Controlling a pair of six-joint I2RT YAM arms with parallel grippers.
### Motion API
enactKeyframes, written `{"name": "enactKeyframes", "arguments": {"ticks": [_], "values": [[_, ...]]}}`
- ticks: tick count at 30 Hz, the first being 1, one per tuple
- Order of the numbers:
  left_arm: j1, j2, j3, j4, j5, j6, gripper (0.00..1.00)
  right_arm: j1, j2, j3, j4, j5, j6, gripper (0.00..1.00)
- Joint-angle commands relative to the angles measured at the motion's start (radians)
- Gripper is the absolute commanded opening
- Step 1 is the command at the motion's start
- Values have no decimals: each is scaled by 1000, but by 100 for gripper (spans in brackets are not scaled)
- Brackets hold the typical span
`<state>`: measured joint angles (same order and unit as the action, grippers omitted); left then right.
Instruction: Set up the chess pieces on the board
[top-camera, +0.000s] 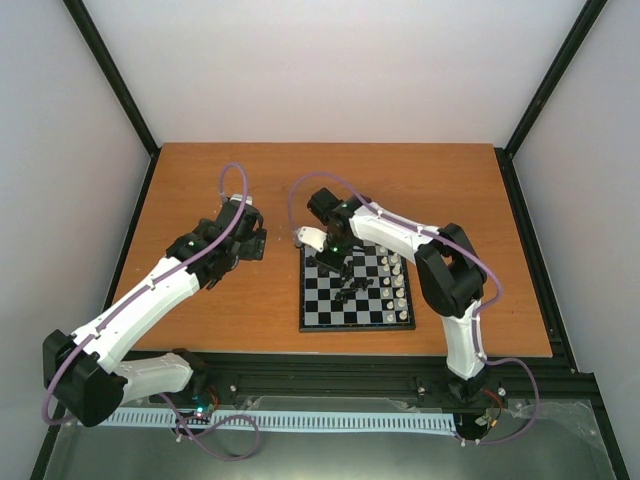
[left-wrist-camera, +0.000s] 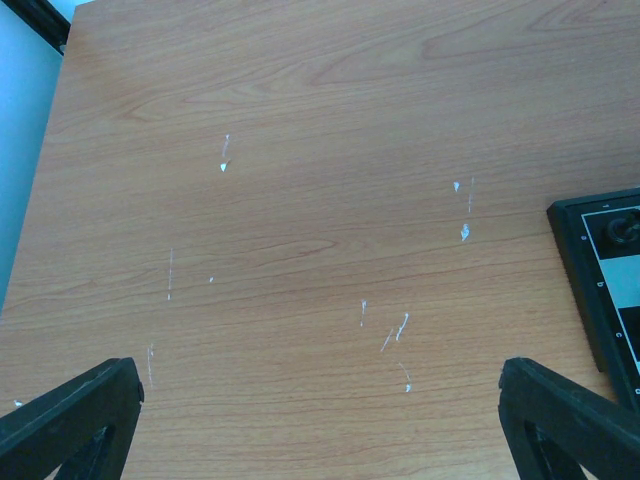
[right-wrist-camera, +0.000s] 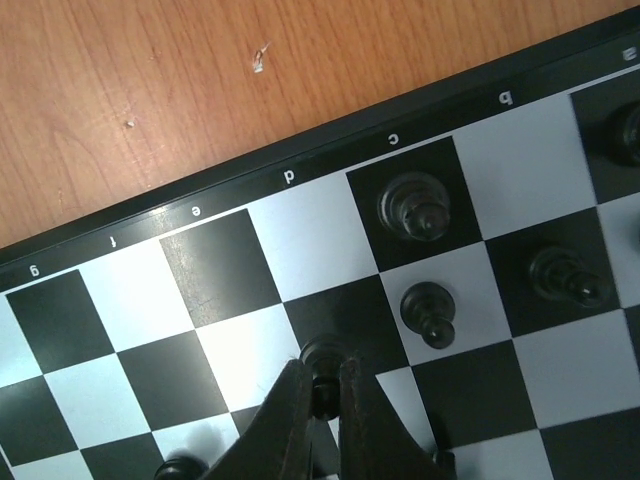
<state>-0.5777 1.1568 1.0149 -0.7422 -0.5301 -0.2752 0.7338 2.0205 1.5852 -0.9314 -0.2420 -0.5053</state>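
Two tools are seen. The right tool (right-wrist-camera: 322, 378) is clamped shut on a small black chess piece (right-wrist-camera: 320, 352) at a dark square in the second row of the board (top-camera: 328, 312) (contact with the square cannot be told). The left tool (left-wrist-camera: 318, 388) is spread wide, nothing held, over the worktop (left-wrist-camera: 300, 200) beside the board. Cream pieces (top-camera: 398, 282) are lined along the board's right edge.

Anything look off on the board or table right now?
Nothing toppled or spilled that I can tell. Several black chess pieces sit bunched at the middle of the board, not in rows, though setup is unfinished. The table shows small white scuffs.
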Motion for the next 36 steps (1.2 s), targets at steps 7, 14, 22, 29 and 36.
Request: {"name": "enactKeyframes", "arguments": {"ticks": [7,14,22,29,36], "values": [[6,7,27,-9,1,21,100,18,38,34,-17,9,-2,4],[6,7,25,-10,2,21,100,19,59,40,-8,20,-3,4],[6,3,25,-10,3,22,100,19,82,40,0,37,-4,8],[6,4,26,-10,6,23,100,20,59,46,-2,41,4,17],[6,7,24,-9,1,21,100,16,-36,43,-22,55,7,22]]}}
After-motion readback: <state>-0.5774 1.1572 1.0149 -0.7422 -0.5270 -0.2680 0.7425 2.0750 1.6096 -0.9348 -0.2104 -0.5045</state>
